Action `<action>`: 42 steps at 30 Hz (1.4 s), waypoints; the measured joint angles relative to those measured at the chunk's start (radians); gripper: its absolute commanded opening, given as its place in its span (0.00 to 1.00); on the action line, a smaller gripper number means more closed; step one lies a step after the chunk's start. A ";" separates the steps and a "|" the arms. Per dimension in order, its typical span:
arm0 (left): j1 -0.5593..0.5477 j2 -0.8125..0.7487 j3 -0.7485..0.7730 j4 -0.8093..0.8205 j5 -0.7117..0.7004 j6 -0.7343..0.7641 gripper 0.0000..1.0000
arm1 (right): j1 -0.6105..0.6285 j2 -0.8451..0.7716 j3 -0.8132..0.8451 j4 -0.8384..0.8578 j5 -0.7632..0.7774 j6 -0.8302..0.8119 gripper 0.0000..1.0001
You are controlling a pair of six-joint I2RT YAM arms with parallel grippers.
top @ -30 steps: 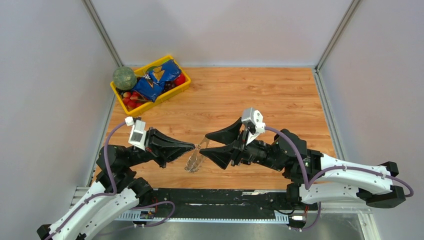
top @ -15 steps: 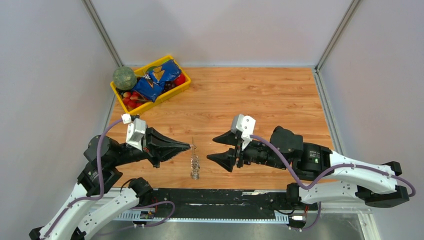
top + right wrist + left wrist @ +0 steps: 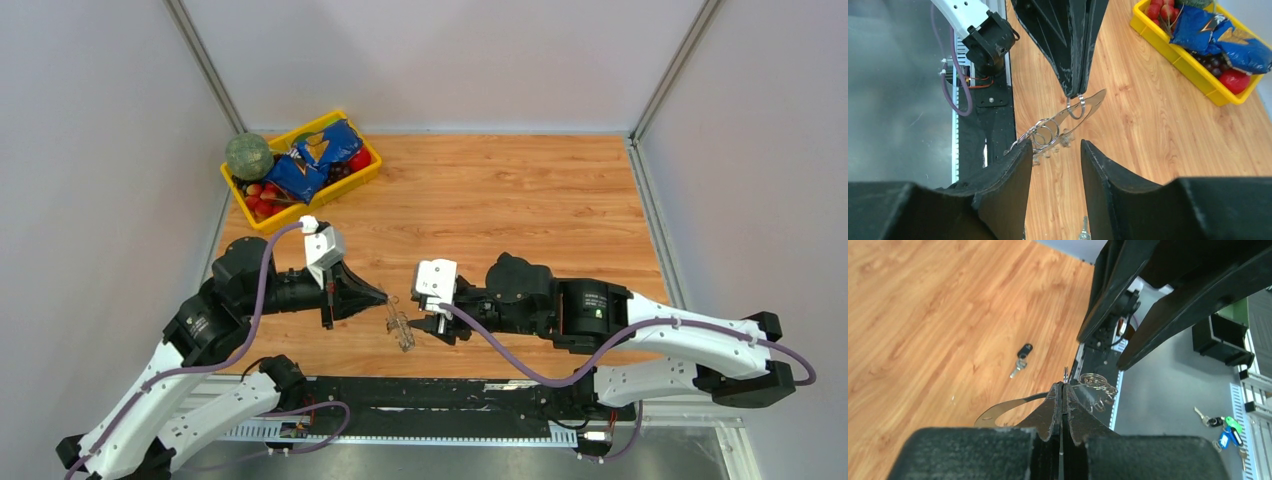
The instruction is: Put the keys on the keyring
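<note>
My left gripper [image 3: 384,297] is shut on a small ring at the top of the keyring [image 3: 398,328], which hangs from its tips above the table's near edge. In the left wrist view the shut fingertips [image 3: 1063,388] pinch that ring, with a flat silvery loop [image 3: 998,410] to the left and wire coils [image 3: 1096,383] to the right. My right gripper [image 3: 422,318] is open and empty just right of the keyring. Its fingers [image 3: 1013,170] flank the hanging rings [image 3: 1046,132]. A loose key with a black head [image 3: 1022,355] lies on the wood. A silvery key [image 3: 1083,233] shows between my right fingers.
A yellow bin [image 3: 262,216] with a green ball, blue packets and red fruit stands at the back left; it also shows in the right wrist view [image 3: 1168,50]. The black base rail [image 3: 440,392] runs along the near edge. More keys [image 3: 1220,421] lie on the grey floor below.
My right gripper has moved lower, close beside the keyring, its wrist rolled over. My left wrist has turned and shifted slightly right, still holding the keyring.
</note>
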 measured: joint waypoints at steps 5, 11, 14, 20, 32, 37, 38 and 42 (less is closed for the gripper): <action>0.000 0.030 0.009 -0.093 0.000 0.041 0.00 | 0.000 0.002 0.056 -0.042 -0.005 -0.071 0.43; 0.000 0.033 0.021 -0.141 0.018 0.062 0.00 | 0.000 0.004 0.101 -0.072 -0.038 -0.125 0.37; 0.000 0.033 0.022 -0.147 0.041 0.066 0.01 | 0.000 0.016 0.101 -0.083 -0.064 -0.141 0.36; 0.000 0.034 0.023 -0.160 0.085 0.069 0.00 | 0.000 0.065 0.101 -0.085 -0.112 -0.167 0.35; 0.000 0.026 0.023 -0.160 0.143 0.073 0.00 | -0.003 0.114 0.116 -0.084 -0.146 -0.182 0.35; 0.000 0.019 0.023 -0.160 0.151 0.073 0.01 | -0.014 0.145 0.117 -0.083 -0.156 -0.182 0.34; 0.000 0.018 0.022 -0.160 0.152 0.073 0.01 | -0.016 0.151 0.118 -0.083 -0.160 -0.182 0.34; 0.000 0.008 0.022 -0.160 0.156 0.073 0.00 | -0.022 0.161 0.124 -0.081 -0.168 -0.181 0.26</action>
